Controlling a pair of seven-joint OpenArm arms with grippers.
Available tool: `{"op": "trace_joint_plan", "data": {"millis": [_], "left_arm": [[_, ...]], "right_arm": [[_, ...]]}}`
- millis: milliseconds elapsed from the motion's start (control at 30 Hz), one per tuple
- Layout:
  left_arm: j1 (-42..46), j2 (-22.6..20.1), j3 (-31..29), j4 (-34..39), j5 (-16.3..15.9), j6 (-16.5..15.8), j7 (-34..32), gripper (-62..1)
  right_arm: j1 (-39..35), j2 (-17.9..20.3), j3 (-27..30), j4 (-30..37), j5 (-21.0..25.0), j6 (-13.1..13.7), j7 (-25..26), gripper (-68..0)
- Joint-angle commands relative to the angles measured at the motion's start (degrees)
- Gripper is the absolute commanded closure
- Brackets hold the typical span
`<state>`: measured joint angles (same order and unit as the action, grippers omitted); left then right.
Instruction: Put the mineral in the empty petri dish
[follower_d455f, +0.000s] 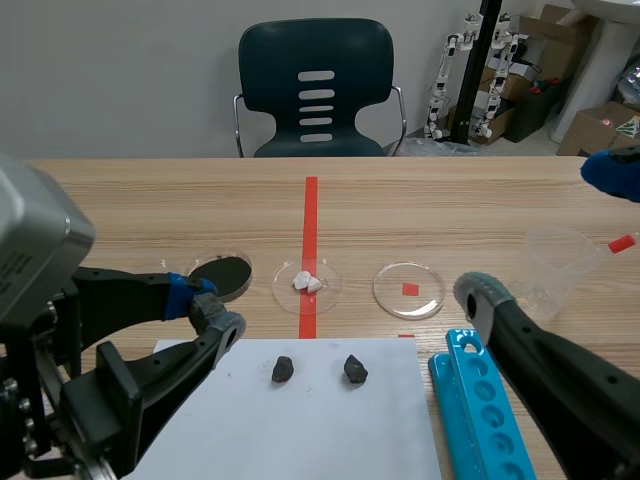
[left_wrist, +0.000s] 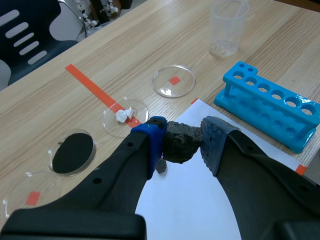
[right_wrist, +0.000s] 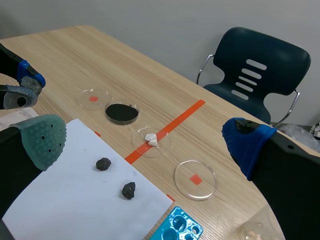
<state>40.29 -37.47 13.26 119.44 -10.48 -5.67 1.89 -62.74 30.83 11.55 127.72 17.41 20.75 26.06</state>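
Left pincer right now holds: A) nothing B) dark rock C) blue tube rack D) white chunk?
B: in the left wrist view, the left pincer is shut on a dark rock.

The mineral (left_wrist: 182, 142) looks rough, dark and matt. The table (follower_d455f: 450, 200) is pale wood grain, the sheet (follower_d455f: 320, 430) matt white paper, the test-tube rack (follower_d455f: 468, 400) glossy blue plastic.

The left arm (follower_d455f: 120, 300) is raised above the table, the left end effector (follower_d455f: 207, 308) clamped on a dark stone (left_wrist: 181, 144) between both pads. The right end effector (right_wrist: 145, 141) stands with its fingers spread wide apart.
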Motion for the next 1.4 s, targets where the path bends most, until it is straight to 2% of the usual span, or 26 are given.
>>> {"op": "trace_joint_plan", "data": {"millis": [0,1233,1367], "left_arm": [[-0.17,0.15,-0.09,0.68,-0.15,0.09,-0.83,-12.6],[-0.17,0.15,-0.09,0.63,-0.15,0.11,-0.37,-12.6],[-0.2,0.17,-0.09,0.63,-0.22,0.68,1.18,-12.6]], "right_arm": [[-0.13,0.24,0.39,0.68,0.81,-0.09,0.81,-67.9],[-0.13,0.24,0.39,0.68,0.81,-0.09,0.81,-67.9],[-0.13,0.24,0.39,0.68,0.81,-0.09,0.81,-67.9]]}}
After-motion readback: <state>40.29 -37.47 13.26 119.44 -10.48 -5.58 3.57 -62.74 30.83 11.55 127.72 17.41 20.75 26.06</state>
